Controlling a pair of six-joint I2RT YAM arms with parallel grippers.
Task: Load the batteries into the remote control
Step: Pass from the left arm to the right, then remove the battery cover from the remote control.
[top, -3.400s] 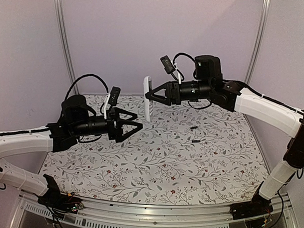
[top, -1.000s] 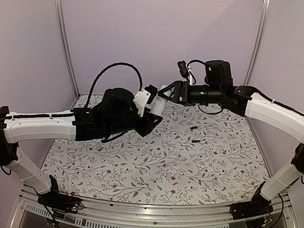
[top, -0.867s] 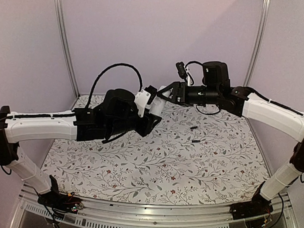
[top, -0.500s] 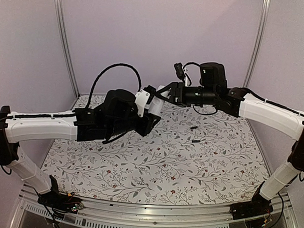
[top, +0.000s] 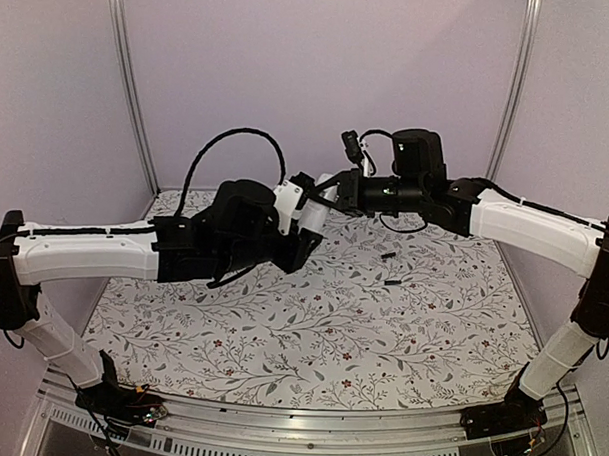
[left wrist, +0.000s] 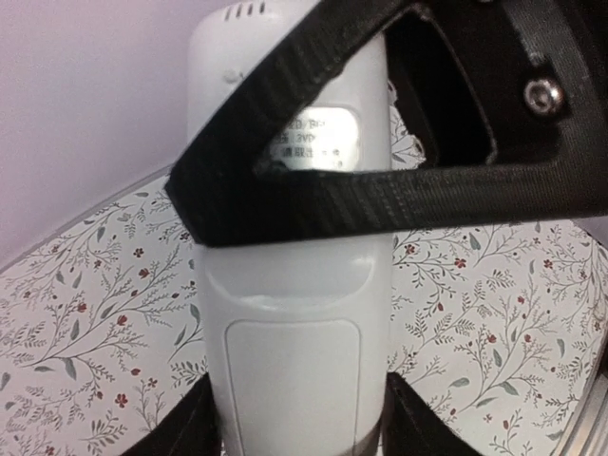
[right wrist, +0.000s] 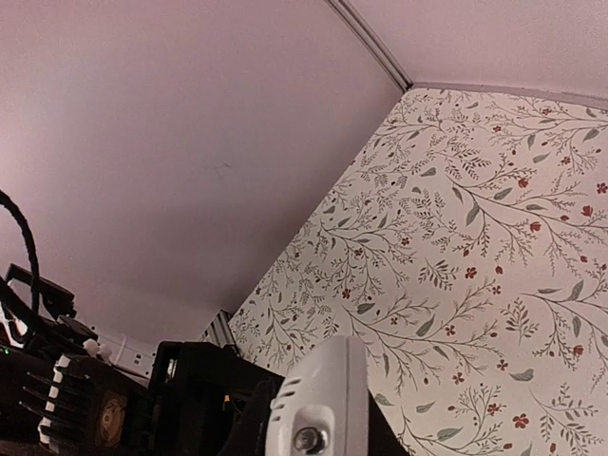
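The white remote control (top: 311, 214) is held upright in the air above the back of the table, between both grippers. My left gripper (top: 298, 244) is opening around its lower end. In the left wrist view the remote's back (left wrist: 294, 313) faces the camera, with a closed battery cover and my fingers (left wrist: 188, 429) on both sides. My right gripper (top: 329, 194) is shut on its upper part, and its black finger crosses the remote (left wrist: 285, 204). The right wrist view shows the remote's end (right wrist: 318, 404) between dark fingers. Two dark batteries (top: 387, 256) (top: 393, 282) lie on the table right of the remote.
The table has a floral cloth (top: 311, 338). Lilac walls and metal posts (top: 124, 82) close the back and sides. The left arm's cable (top: 227, 140) loops up above its wrist.
Since 3.4 s ago my left gripper has moved in, closed on the remote's lower end and begun to open again. In the last second my right arm has shifted slightly left; the batteries have not moved.
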